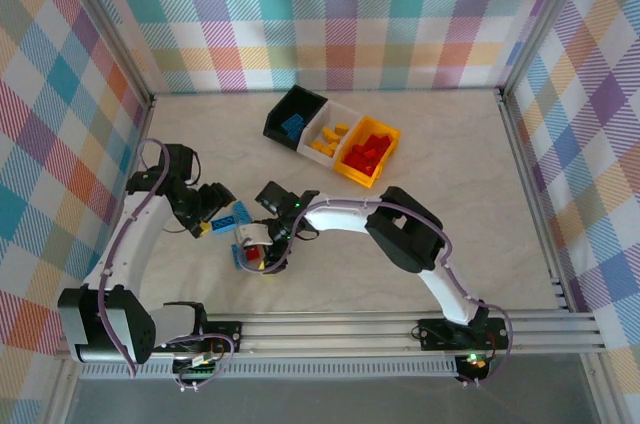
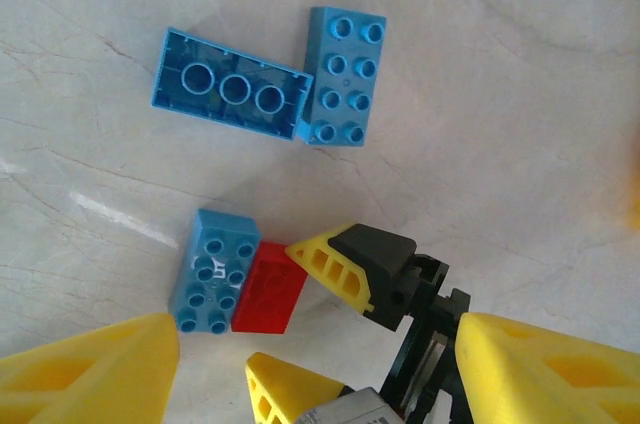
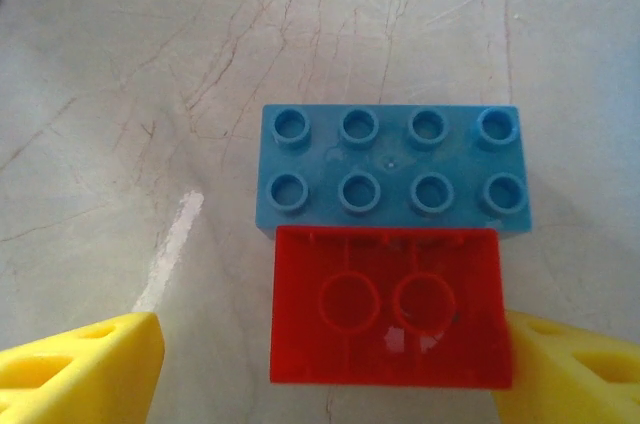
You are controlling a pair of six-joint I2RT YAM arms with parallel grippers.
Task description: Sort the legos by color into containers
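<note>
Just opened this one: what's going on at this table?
Two robot arms are sorting toy bricks by colour into three joined bins. The black bin holds blue bricks, the white bin yellow ones, and the yellow-orange bin red ones. The right gripper is down at the table, open, with its fingers either side of an upside-down red brick that lies against a blue brick. The left gripper, also open, hovers close by, near two more blue bricks on the table.
</note>
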